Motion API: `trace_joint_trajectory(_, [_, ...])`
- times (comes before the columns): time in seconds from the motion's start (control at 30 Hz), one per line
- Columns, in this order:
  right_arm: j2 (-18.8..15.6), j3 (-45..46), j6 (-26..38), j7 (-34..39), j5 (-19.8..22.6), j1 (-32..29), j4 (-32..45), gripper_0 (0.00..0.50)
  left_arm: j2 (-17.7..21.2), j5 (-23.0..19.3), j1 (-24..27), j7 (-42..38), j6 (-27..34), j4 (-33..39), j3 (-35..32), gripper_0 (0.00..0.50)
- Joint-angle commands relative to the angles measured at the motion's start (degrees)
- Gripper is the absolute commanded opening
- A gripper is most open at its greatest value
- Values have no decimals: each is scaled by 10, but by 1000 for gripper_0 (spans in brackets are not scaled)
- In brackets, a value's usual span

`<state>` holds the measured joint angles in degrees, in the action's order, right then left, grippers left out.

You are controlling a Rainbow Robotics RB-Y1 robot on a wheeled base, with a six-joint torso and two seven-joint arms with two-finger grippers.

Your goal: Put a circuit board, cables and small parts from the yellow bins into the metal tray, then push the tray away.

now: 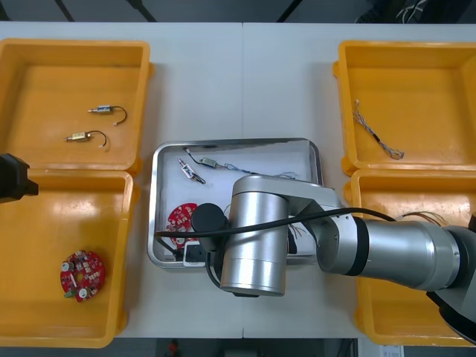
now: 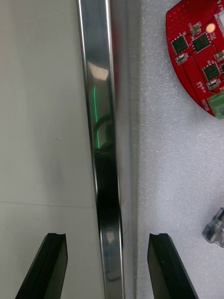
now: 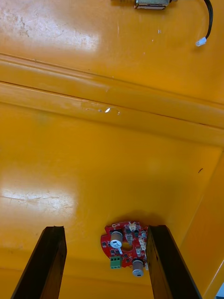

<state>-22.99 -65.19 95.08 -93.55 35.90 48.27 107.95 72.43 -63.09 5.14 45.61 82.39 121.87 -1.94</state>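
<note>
The metal tray [image 1: 159,223] sits between the yellow bins, white inside. It holds a round red circuit board [image 1: 181,218], small metal parts [image 1: 192,171] and a thin blue and white cable [image 1: 256,169]. My right arm [image 1: 256,238] reaches over the tray's near right corner. My right gripper [image 2: 106,236] is open and straddles the tray's shiny rim [image 2: 103,140], one finger over the table, the other inside the tray. The board [image 2: 198,46] lies farther ahead inside. My left gripper [image 3: 106,229] hangs open over another red board [image 3: 126,247] in a left bin.
The far left bin [image 1: 74,52] holds two small metal parts [image 1: 104,110] with black leads. A second board [image 1: 82,274] lies in the near left bin. A blue and white cable [image 1: 378,137] is in the far right bin. Red and yellow cables [image 1: 424,217] are in the near right bin.
</note>
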Motion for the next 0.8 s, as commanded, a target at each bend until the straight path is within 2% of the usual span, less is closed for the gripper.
trace_joint_trajectory(0.03, [23, -13, -6, -9, -14, -6, 6, 500, 28, 3, -5, 35, -6, 12, 4, 500])
trace_joint_trajectory(0.27, [34, -13, -11, -11, -22, -9, -6, 500, 28, 3, -5, 35, -6, 12, 4, 500])
trace_joint_trajectory(0.37, [33, -13, -17, -12, -22, -12, -6, 452, 28, 3, -5, 35, -6, 12, 4, 500])
trace_joint_trajectory(0.43, [33, -13, -24, -14, -23, -14, -6, 329, 28, 3, -5, 35, -6, 12, 4, 500])
trace_joint_trajectory(0.53, [33, -13, -27, -15, -26, -15, -6, 248, 28, 3, -5, 35, -6, 12, 4, 500])
trace_joint_trajectory(0.57, [33, -13, -28, -16, -28, -15, -6, 192, 28, 3, -5, 35, -6, 12, 4, 500])
trace_joint_trajectory(0.63, [33, -13, -28, -17, -29, -15, -6, 117, 28, 3, -5, 35, -6, 12, 4, 500])
trace_joint_trajectory(0.67, [33, -13, -28, -19, -29, -15, -7, 86, 28, 3, -5, 35, -6, 12, 4, 500])
trace_joint_trajectory(0.8, [30, -13, -28, -20, -28, -15, -6, 36, 28, 3, -5, 35, -6, 12, 4, 500])
